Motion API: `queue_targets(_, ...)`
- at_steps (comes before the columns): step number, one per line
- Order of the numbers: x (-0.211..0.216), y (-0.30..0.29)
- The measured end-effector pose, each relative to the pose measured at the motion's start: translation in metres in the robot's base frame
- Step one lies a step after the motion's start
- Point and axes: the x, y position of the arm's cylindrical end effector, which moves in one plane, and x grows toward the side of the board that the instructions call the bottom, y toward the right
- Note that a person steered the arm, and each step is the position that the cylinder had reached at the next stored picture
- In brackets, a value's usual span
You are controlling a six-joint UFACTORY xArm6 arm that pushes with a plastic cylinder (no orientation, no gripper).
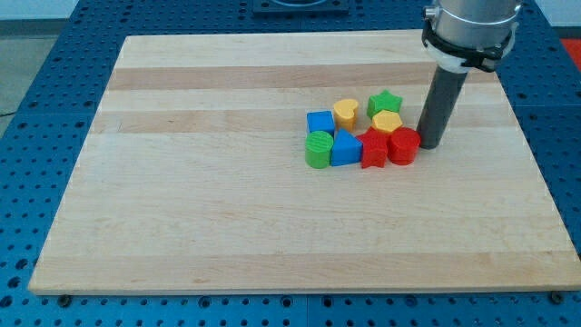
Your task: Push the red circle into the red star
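Observation:
The red circle (404,145) stands right of the red star (373,149) and touches it. My tip (429,145) rests on the board just right of the red circle, against its right side or nearly so. The dark rod rises from there to the arm at the view's top right.
Packed around them are a green circle (319,149), a blue triangle-like block (346,148), a blue square (320,122), a yellow heart (345,112), a yellow hexagon (387,122) and a green star (385,101). The wooden board (227,200) lies on a blue perforated table.

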Motion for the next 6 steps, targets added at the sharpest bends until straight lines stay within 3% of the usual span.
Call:
queue_targets(2, 0.001, 0.002)
queue_targets(4, -0.072, 0.027)
queue_targets(6, -0.148, -0.037)
